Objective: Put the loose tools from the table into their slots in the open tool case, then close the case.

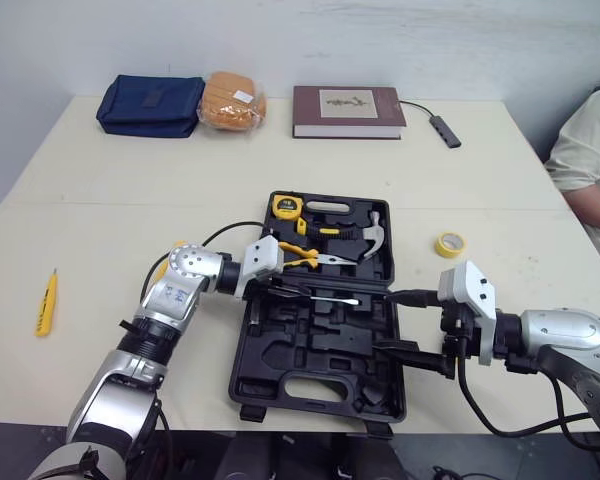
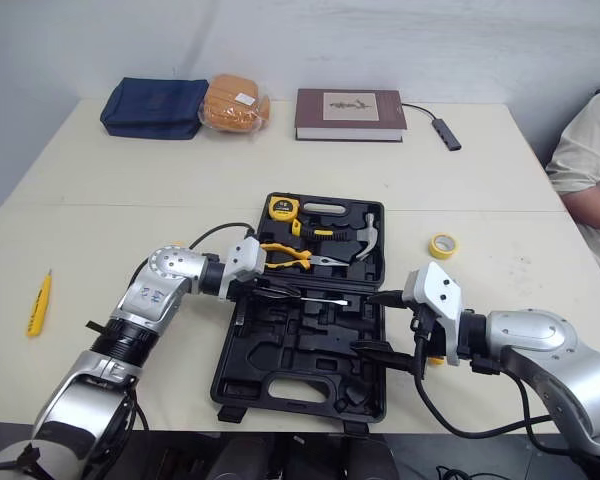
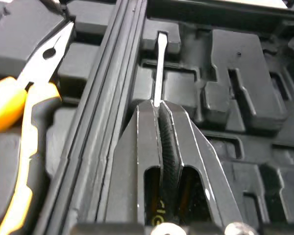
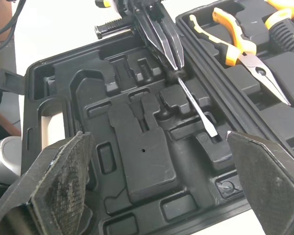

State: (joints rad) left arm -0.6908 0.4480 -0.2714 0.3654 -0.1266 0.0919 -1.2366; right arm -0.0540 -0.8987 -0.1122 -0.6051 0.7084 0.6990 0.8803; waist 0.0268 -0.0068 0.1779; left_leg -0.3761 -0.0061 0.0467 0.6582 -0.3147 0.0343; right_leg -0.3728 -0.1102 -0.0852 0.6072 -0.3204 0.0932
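The black tool case (image 1: 320, 385) lies open in the middle of the table. Its far half holds a yellow tape measure (image 1: 286, 207), orange-handled pliers (image 1: 305, 255) and a hammer (image 1: 372, 238). My left gripper (image 1: 298, 290) is shut, empty, beside a screwdriver (image 1: 335, 298), whose silver shaft (image 3: 160, 68) points right over the near half, just by the hinge, tip in a slot. My right gripper (image 1: 385, 322) stands open at the right edge of the near half, nothing between its fingers (image 4: 63, 181). A yellow tester screwdriver (image 1: 46, 302) lies loose on the table at far left.
A yellow tape roll (image 1: 450, 244) sits right of the case. Along the back edge are a blue pouch (image 1: 150, 104), an orange bag (image 1: 232, 100), a dark red book (image 1: 347, 110) and a cable adapter (image 1: 445, 130). A person (image 1: 590, 150) sits at the right.
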